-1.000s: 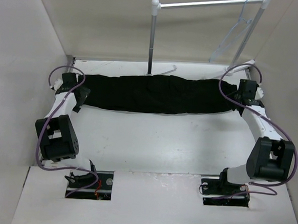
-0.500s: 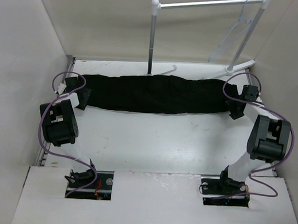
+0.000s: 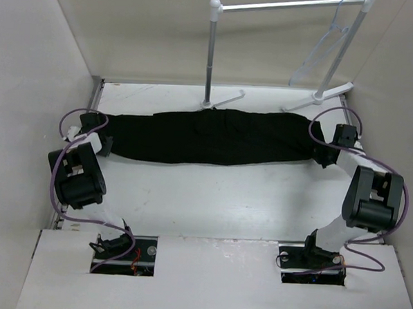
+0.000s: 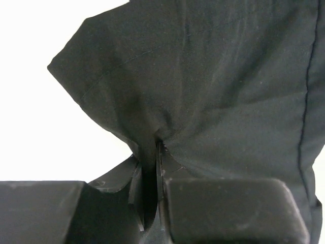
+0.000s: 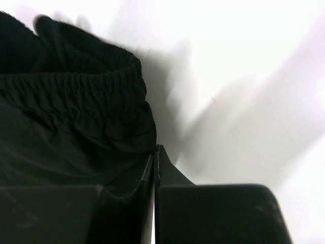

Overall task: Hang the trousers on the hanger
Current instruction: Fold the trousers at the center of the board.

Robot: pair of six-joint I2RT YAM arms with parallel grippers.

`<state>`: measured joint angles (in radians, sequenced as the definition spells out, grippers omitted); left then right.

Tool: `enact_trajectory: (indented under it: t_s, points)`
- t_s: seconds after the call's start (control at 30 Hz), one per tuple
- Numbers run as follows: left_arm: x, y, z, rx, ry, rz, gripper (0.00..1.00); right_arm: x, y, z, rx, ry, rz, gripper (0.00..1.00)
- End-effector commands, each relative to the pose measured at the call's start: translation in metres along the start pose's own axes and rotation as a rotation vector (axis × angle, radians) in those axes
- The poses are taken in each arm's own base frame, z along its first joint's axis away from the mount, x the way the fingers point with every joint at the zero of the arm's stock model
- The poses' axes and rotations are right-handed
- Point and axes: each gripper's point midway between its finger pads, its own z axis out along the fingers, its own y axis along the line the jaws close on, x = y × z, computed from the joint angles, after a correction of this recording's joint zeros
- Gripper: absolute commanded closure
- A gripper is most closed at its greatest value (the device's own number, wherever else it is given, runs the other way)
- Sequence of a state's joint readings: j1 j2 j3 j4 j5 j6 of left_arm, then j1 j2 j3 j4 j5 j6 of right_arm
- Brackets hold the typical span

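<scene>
A: So, where are the trousers (image 3: 214, 135) seen?
B: They are laid out on the table (image 3: 225, 190), stretched from left to right in one long black strip, closer to the far side. The stretchy waist end is seen at the right, and the other end at the left.
A: What is done by the left gripper (image 4: 156, 147)?
B: Its fingers are closed tight on the trousers. A fold of black cloth is pinched between them, and the cloth is pulled into small creases at that spot.
A: And the right gripper (image 5: 155, 152)?
B: Its fingers are pressed together too, with only a thin line left between them. The gathered waist edge is touched by the tips, and it is bunched up on their left side. Whether any cloth is caught there cannot be told.
A: Where is the hanger (image 3: 313, 56) kept?
B: It is hung by its hook on the top bar of the white rack (image 3: 283, 6), at the right end, well apart from the trousers. The rack is stood at the far edge of the table, just behind the trousers, and its feet are spread out on the table top
</scene>
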<state>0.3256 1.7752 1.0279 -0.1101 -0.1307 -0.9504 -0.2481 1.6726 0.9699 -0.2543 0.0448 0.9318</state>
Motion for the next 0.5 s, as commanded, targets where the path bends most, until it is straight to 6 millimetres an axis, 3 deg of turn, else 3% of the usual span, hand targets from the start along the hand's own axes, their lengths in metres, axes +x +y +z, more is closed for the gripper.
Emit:
enact_trajectory:
  t_s: [0.0,0.17,0.27,0.37,0.47]
  points:
    - [-0.026,0.051,-0.028,-0.134,-0.08,0.004,0.93,-0.008,-0.019,-0.025,0.006,-0.092,0.031,0.96]
    - [-0.028,0.085,-0.049,-0.205,-0.106,0.032,0.9,0.014,-0.066,-0.052,0.028,-0.103,0.076,0.98]
    - [-0.016,0.094,-0.056,-0.233,-0.101,0.08,0.84,0.025,-0.091,-0.068,0.018,-0.109,0.111,0.95]
    - [-0.004,0.102,-0.062,-0.239,-0.098,0.109,0.65,0.032,-0.1,-0.082,-0.011,-0.106,0.11,0.8]
    - [-0.002,0.106,-0.076,-0.223,-0.1,0.099,0.4,0.026,-0.089,-0.105,-0.069,-0.136,0.065,0.44]
